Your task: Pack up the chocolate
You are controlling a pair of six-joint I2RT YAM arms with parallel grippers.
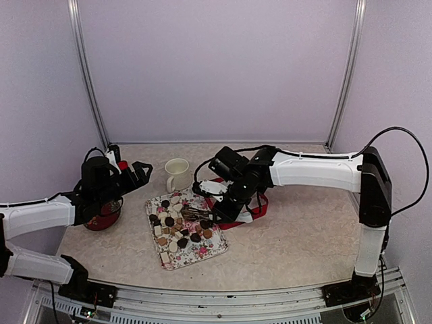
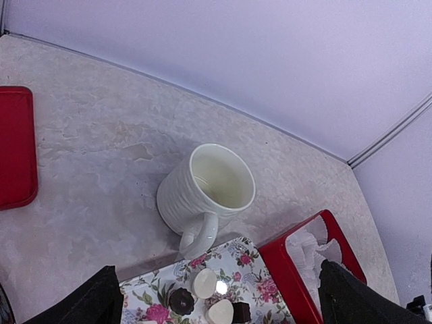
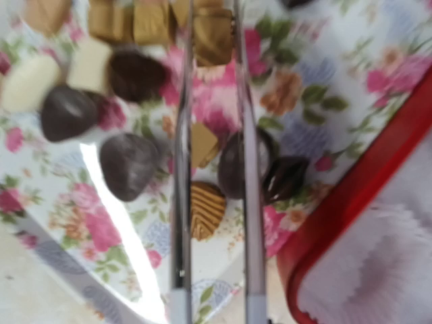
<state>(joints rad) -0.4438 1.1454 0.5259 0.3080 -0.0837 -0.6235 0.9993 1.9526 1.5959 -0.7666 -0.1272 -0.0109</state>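
The chocolate [image 1: 177, 233] lies as several dark, tan and cream pieces on a floral tray [image 1: 202, 255]. My right gripper [image 1: 202, 214] reaches over the tray's far right part. In the right wrist view its two thin metal prongs [image 3: 212, 13] run up the frame with a tan square chocolate [image 3: 213, 37] filling the gap between them, still at tray level. A ridged tan piece [image 3: 206, 209] and dark pieces [image 3: 128, 165] lie beneath the prongs. My left gripper [image 1: 138, 172] hangs open left of the mug, holding nothing; its fingers [image 2: 101, 300] frame the tray's corner [image 2: 253, 270].
A cream mug [image 1: 177, 174] stands just beyond the tray [image 2: 212, 189]. A red box [image 1: 255, 208] with white crinkled paper liners [image 2: 307, 246] adjoins the tray's right side [image 3: 337, 202]. A red container [image 1: 104, 217] sits under my left arm. Walls enclose three sides.
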